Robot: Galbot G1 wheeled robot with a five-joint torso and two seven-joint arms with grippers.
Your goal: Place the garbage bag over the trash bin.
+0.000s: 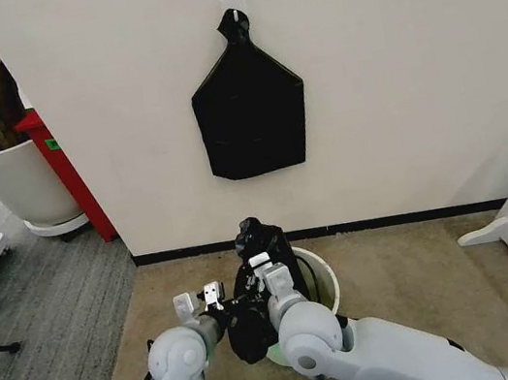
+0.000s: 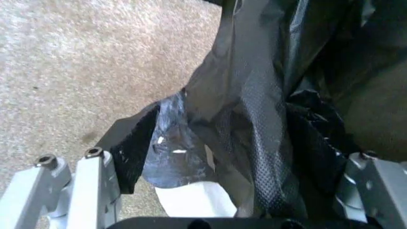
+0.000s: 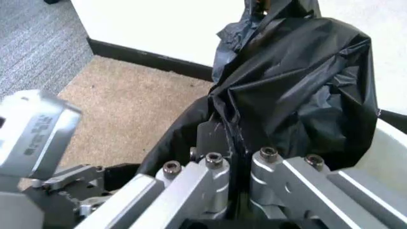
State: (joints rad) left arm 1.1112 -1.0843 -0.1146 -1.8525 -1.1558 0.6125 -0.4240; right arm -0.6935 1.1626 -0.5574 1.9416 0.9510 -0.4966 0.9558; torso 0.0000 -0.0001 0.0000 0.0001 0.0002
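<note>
Film of one garbage bag [image 1: 257, 249] bunches over one trash bin [image 1: 320, 272], blocking its mouth. Right gripper [image 3: 237, 160] pinches it; left gripper [image 2: 216, 181] fingers spread around it. One black sheaf [image 1: 251, 117] hangs on the wall.

Garbage bag [image 1: 257, 249]: thin glossy black film, crumpled, bunched into an upright peak over the bin, part of it draped down the near side of the bin toward me. Film lies between my left fingers [image 2: 95, 176], which stand apart, and is pinched between my right fingers [image 3: 213, 171]. Trash bin [image 1: 322, 271]: small round cream-white bucket, upright on the tan carpet close to the wall, rim partly covered by the bag.
</note>
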